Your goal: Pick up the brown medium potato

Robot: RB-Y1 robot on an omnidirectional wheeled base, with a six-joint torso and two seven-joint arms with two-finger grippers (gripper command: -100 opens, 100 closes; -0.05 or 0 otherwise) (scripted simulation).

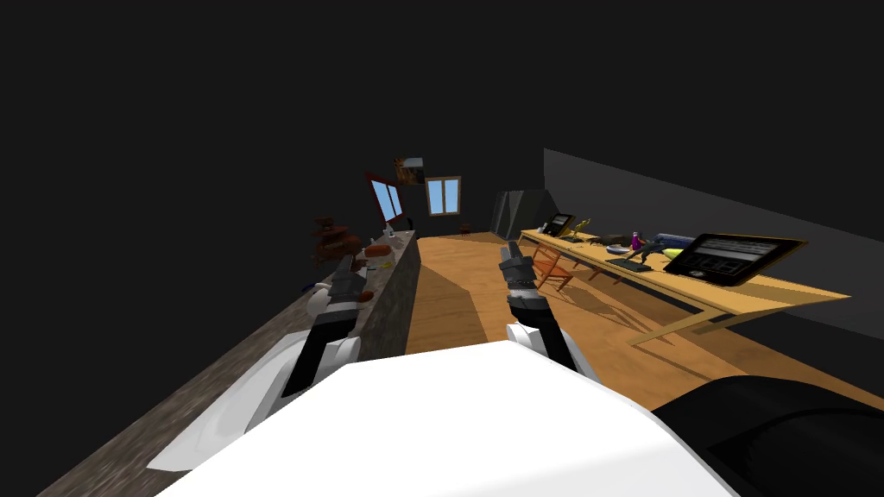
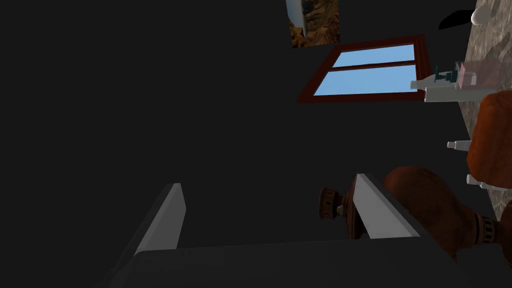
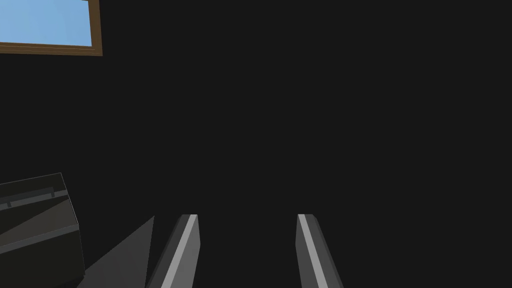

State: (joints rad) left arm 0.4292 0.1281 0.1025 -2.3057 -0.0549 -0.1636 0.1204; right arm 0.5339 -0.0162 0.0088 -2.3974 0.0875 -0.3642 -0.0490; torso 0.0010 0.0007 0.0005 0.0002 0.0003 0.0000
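The rounded body of an ornate brown vessel shows in the left wrist view, just outside one finger [image 2: 380, 210] of my left gripper [image 2: 275, 210] and not between the fingers. That gripper is open and holds nothing. In the head view the potato [image 1: 367, 296] is a small brown spot on the counter [image 1: 393, 293], right beside my left gripper [image 1: 347, 261]. The brown vessel is behind it. My right gripper [image 1: 508, 251] hangs open over the wooden floor, empty [image 3: 247, 225].
A bigger orange-brown lump [image 2: 492, 135], a pump bottle [image 2: 445, 77] and small white bottles stand further along the counter. To the right a long wooden desk [image 1: 760, 298] carries a dark screen [image 1: 734, 257], with a chair [image 1: 552, 263] by it. Wooden floor [image 1: 466, 302] lies between.
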